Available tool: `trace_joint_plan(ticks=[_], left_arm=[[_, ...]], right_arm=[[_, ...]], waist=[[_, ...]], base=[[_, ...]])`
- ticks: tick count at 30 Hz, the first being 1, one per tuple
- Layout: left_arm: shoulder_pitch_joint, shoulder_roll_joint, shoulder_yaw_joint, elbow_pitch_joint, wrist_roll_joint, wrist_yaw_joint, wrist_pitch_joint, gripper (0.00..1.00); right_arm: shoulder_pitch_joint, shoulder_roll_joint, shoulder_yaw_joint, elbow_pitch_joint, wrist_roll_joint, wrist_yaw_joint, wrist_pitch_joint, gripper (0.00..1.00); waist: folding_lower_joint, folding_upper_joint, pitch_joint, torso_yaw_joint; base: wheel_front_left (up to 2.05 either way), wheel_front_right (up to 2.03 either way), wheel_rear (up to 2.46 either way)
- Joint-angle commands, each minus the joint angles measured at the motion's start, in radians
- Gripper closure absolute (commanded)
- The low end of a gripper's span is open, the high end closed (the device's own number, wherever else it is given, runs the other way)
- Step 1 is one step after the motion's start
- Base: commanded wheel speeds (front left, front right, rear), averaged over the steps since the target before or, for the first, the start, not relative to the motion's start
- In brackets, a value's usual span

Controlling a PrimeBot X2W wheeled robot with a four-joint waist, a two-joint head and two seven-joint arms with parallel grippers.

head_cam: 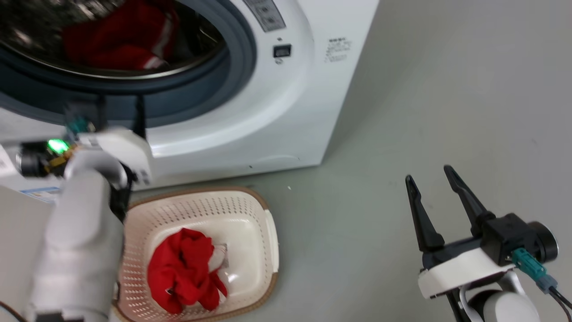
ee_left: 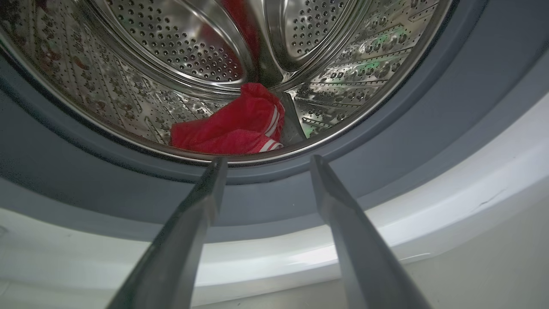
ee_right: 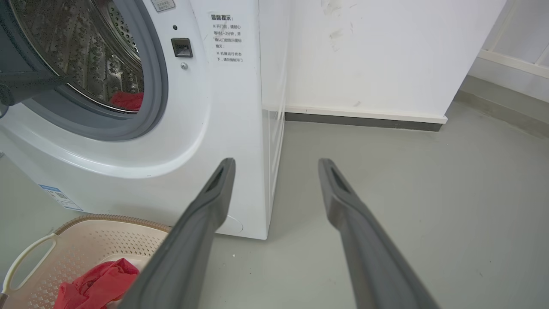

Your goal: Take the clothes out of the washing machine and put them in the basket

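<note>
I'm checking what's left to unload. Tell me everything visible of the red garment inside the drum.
The red garment is soft fabric with white striped trim on one edge. It lies crumpled in a low heap on the floor of the perforated steel drum, near the front lip. Nothing grips it; the open left tool points at it from outside the drum.
</note>
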State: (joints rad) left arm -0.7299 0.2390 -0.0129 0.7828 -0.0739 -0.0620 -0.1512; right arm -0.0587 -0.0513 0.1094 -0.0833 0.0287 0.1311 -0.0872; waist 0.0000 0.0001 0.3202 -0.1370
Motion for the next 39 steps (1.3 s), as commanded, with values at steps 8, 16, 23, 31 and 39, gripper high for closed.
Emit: trace_joint_plan(ticks=[8, 16, 23, 31, 39], left_arm=[[-0.270, 0.112, -0.007, 0.147, 0.009, -0.025, 0.109, 0.00], [-0.487, 0.224, -0.051, 0.259, 0.033, -0.050, 0.246, 0.00], [-0.695, 0.351, -0.115, 0.329, 0.070, -0.065, 0.448, 0.00], [-0.786, 0.437, -0.234, 0.354, 0.040, -0.068, 0.623, 0.00], [-0.749, 0.507, -0.287, 0.352, -0.039, -0.069, 0.717, 0.00]], right_arm=[[-0.082, 0.002, 0.041, 0.031, 0.043, -0.001, -0.048, 0.00], [-0.136, 0.003, 0.093, 0.086, 0.091, -0.001, -0.099, 0.00], [-0.173, 0.003, 0.149, 0.138, 0.132, -0.001, -0.137, 0.00], [-0.167, 0.002, 0.201, 0.164, 0.156, -0.001, -0.158, 0.00], [-0.155, 0.002, 0.225, 0.173, 0.173, -0.001, -0.166, 0.00]], waist=[[0.0000, -0.0001, 0.193, -0.127], [0.0000, -0.0001, 0.303, -0.212], [0.0000, -0.0001, 0.394, -0.286], [0.0000, -0.0001, 0.434, -0.330], [0.0000, -0.0001, 0.449, -0.352]], base=[[0.00, 0.00, 0.00], [0.00, 0.00, 0.00], [0.00, 0.00, 0.00], [0.00, 0.00, 0.00], [0.00, 0.00, 0.00]])
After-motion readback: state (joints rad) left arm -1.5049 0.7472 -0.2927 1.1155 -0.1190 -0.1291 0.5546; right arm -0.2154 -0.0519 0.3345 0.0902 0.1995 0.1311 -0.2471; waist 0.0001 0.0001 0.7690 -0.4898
